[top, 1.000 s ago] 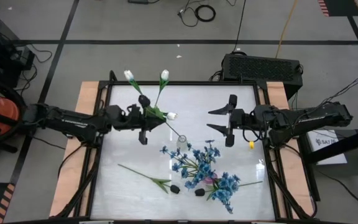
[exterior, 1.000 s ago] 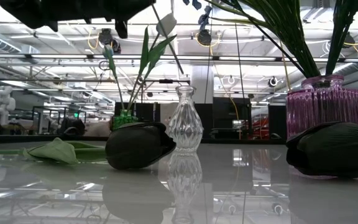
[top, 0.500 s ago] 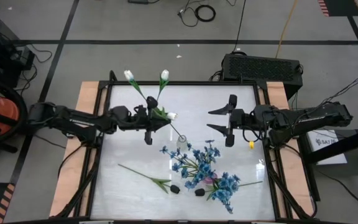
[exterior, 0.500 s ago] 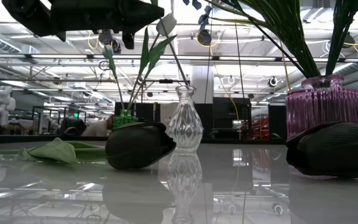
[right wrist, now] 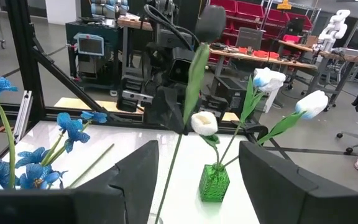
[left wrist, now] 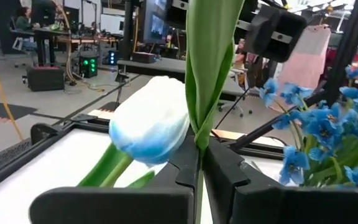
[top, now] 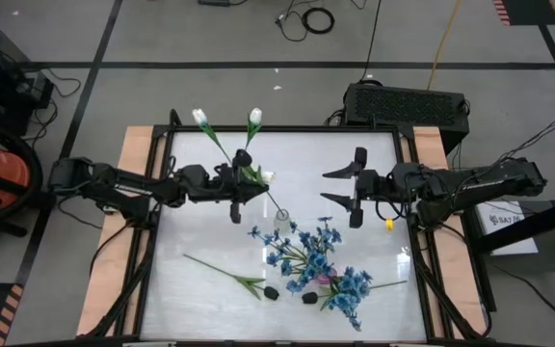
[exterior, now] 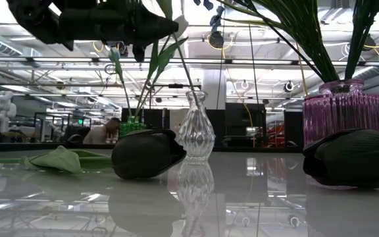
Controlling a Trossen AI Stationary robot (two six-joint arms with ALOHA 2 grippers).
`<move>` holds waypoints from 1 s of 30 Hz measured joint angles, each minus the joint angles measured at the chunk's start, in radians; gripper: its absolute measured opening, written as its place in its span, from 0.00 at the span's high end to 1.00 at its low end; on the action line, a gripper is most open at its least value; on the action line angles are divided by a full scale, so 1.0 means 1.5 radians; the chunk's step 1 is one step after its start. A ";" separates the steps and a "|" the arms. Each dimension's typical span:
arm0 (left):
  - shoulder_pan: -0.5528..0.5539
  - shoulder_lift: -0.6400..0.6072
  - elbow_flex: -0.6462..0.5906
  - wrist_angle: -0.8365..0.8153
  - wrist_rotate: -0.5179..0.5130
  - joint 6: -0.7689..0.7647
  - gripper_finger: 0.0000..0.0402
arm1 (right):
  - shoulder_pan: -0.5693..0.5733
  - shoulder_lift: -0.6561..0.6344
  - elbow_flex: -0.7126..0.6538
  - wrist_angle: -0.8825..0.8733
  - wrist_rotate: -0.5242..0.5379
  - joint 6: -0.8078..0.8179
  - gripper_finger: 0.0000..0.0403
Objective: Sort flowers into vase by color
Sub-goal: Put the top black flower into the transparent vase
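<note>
My left gripper (top: 247, 189) hovers above the table's middle, shut on a black tulip's stem. Its bud (top: 243, 157) stands above the fingers and shows in the right wrist view as the bud (right wrist: 211, 18). The stem slants down to the mouth of the clear vase (top: 281, 222). Three white tulips (top: 200, 117) stand in a green vase (right wrist: 214, 182) just behind. Blue flowers (top: 311, 253) fill a pink vase (exterior: 341, 115). Two black tulips (top: 271, 292) lie on the table. My right gripper (top: 355, 189) waits open to the right. My left gripper pinches the black tulip's green stem and leaf (left wrist: 199, 146) between its two fingers, some way below the bud. The fingers come level from the table's left and lie across the stem. The flower is tilted, bud up, its lower end (exterior: 192, 89) at the clear vase's mouth.
A loose leafy stem (top: 222, 271) lies at the near left. A small yellow object (top: 389, 225) sits near the right edge. A black frame (top: 167, 145) runs around the white tabletop. The near black tulips (exterior: 147, 155) loom in front of the low camera.
My left gripper has gone toward the table's right edge and a little down, closer to the clear vase, still shut on the stem. The black bud has swung right with it, and the stem's lower end has come down into the vase's mouth.
</note>
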 joint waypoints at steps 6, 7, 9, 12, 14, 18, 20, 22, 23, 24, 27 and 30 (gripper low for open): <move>0.008 0.000 0.000 -0.010 -0.002 -0.010 0.88 | 0.000 0.000 0.000 0.000 0.000 0.000 0.47; 0.008 0.000 0.000 -0.010 -0.002 -0.010 0.86 | 0.000 0.000 0.000 0.000 0.000 0.000 0.47; 0.008 0.000 0.000 -0.010 -0.002 -0.010 0.83 | 0.000 0.000 0.000 0.000 0.000 0.000 0.47; 0.008 0.000 0.000 -0.012 -0.002 -0.010 0.77 | 0.000 0.000 0.000 0.000 0.000 0.000 0.47; 0.008 0.000 0.000 -0.012 -0.002 -0.010 0.74 | 0.000 0.000 0.000 0.000 0.000 0.000 0.47; 0.008 0.000 0.000 -0.012 -0.008 -0.009 0.68 | 0.000 0.000 0.000 0.000 -0.003 0.000 0.47; 0.008 -0.002 0.000 -0.017 -0.012 -0.008 0.67 | 0.000 0.000 0.000 0.000 -0.003 0.000 0.47; 0.008 -0.013 0.000 -0.032 -0.018 -0.004 0.67 | 0.000 0.000 0.000 -0.001 -0.003 0.000 0.47; 0.008 -0.019 0.000 -0.037 -0.019 -0.004 0.67 | 0.000 0.000 0.000 -0.003 -0.003 0.000 0.47; 0.008 -0.027 0.000 -0.046 -0.019 -0.004 0.67 | 0.000 0.000 0.000 -0.006 -0.003 0.002 0.47; 0.008 -0.055 0.001 -0.084 -0.019 -0.002 0.67 | 0.000 0.000 0.000 -0.009 -0.003 0.003 0.47; 0.008 -0.090 0.001 -0.134 -0.019 0.009 0.67 | 0.000 0.000 0.000 -0.009 -0.003 0.003 0.47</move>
